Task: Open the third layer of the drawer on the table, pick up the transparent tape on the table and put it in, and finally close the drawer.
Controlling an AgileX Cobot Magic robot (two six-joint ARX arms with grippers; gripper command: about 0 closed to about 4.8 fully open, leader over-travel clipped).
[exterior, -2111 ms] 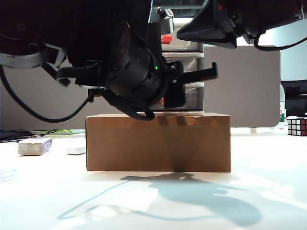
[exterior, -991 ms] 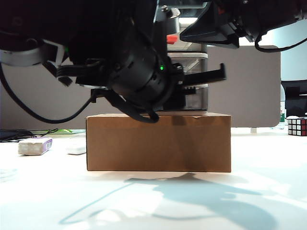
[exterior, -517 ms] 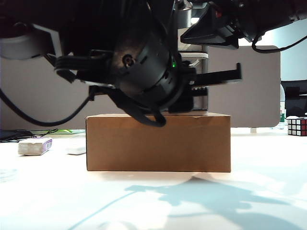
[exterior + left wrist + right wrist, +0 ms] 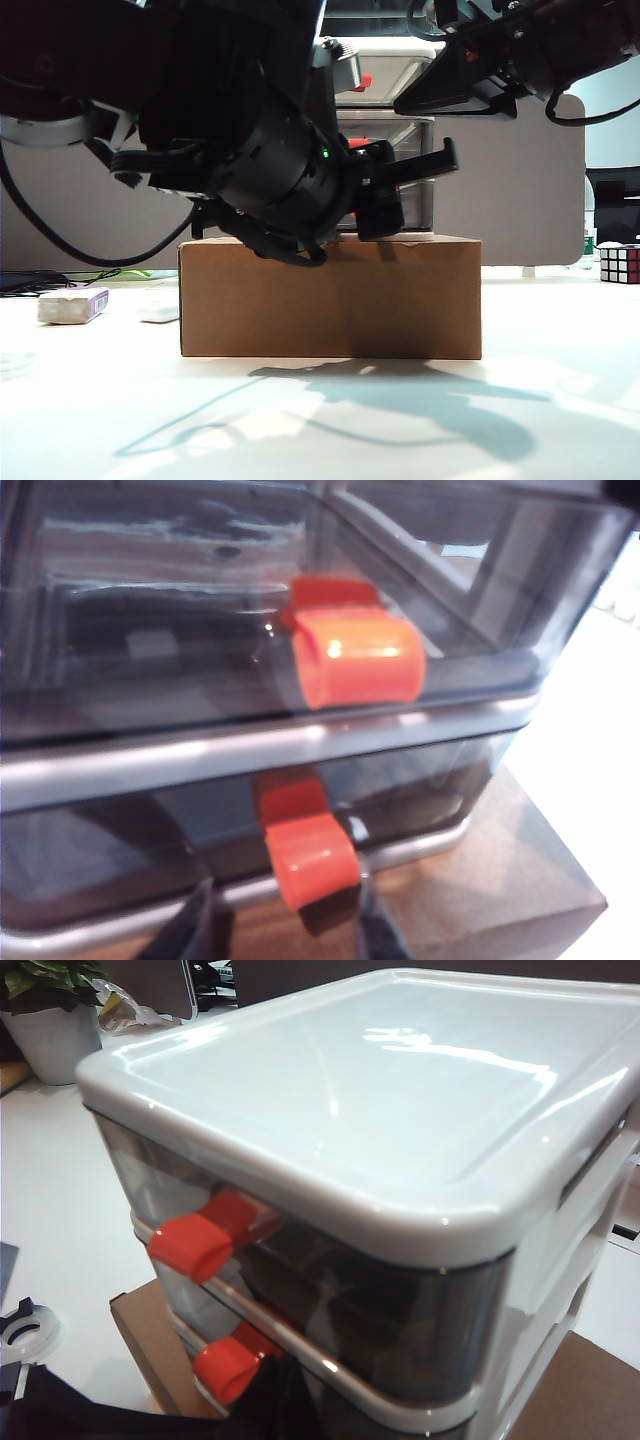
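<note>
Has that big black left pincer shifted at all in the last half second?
Yes. The left pincer has swung back leftward: its upper finger tip, earlier past the brown cardboard box's right edge, now stops short of it.

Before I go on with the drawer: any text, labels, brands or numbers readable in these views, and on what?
None can be read.
Wrapped block on the table, far left: a purple band that may carry print, too small and blurred.
Drawer, cardboard box, cube: no lettering visible.
Left gripper and right gripper: no markings legible.
</note>
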